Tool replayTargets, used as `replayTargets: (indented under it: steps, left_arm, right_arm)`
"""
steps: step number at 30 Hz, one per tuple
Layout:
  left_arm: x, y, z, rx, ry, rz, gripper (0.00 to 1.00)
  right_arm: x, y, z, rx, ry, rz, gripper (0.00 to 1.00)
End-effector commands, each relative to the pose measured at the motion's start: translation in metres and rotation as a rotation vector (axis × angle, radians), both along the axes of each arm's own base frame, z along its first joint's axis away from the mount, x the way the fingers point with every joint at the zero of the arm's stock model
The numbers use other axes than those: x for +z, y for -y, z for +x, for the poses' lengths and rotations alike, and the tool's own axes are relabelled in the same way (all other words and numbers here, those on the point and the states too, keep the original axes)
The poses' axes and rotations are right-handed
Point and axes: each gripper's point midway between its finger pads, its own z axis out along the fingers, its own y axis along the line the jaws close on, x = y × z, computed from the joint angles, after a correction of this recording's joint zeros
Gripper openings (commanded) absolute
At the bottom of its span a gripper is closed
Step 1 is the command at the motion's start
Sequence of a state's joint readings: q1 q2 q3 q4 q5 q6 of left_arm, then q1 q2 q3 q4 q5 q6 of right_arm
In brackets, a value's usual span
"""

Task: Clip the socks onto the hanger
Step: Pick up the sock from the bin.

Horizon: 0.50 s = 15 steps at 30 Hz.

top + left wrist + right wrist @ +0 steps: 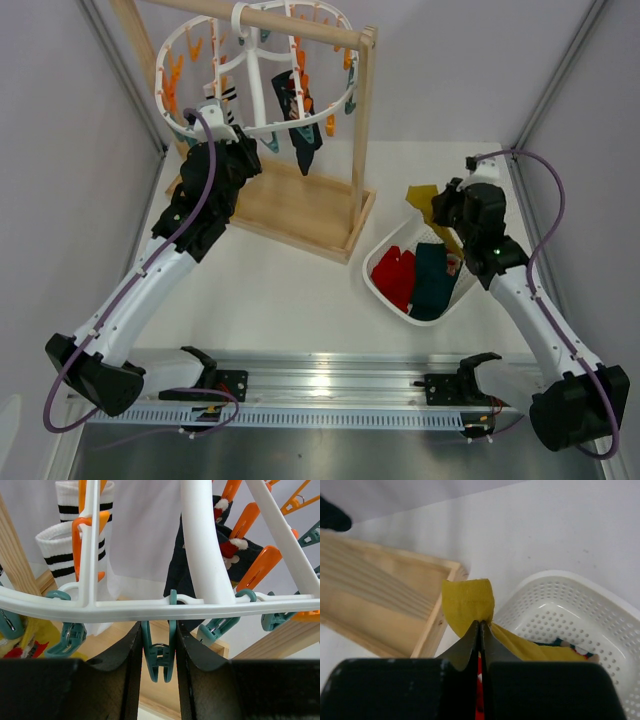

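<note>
Well right of the hanger, our right jaws clamp a thin fold of the yellow sock; it could slip free. Our left jaws seemingly pinch a teal peg under the hanger's rim.

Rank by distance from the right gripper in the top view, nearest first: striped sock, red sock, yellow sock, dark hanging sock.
1. Yellow sock: pinched in the right gripper.
2. Red sock: in the basket, left side.
3. Dark sock: hanging near the middle of the hanger.
4. Striped sock: just left of the hanger's middle.
</note>
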<state>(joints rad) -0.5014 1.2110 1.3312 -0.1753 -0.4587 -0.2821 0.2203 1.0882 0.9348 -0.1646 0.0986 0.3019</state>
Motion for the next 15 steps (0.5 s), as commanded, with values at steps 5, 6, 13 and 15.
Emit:
replayTargets:
  steps: [5, 6, 13, 15]
  left_arm:
    - [-0.007, 0.004, -0.001, -0.025, -0.039, -0.004, 0.01]
    - [-0.008, 0.004, -0.001, -0.026, -0.042, -0.004, 0.01]
    - [-0.009, 0.004, -0.001, -0.025, -0.043, -0.003, 0.01]
    - [-0.008, 0.005, -0.001, -0.029, -0.043, -0.005, 0.01]
  right_arm:
    - [-0.056, -0.045, -0.022, 0.122, -0.081, -0.088, 0.00]
    - [-0.071, -0.049, -0.027, 0.131, -0.114, -0.096, 0.00]
    - [-0.110, -0.088, -0.058, 0.277, -0.216, -0.110, 0.07]
    - [-0.115, -0.105, -0.070, 0.371, -0.246, -0.088, 0.23]
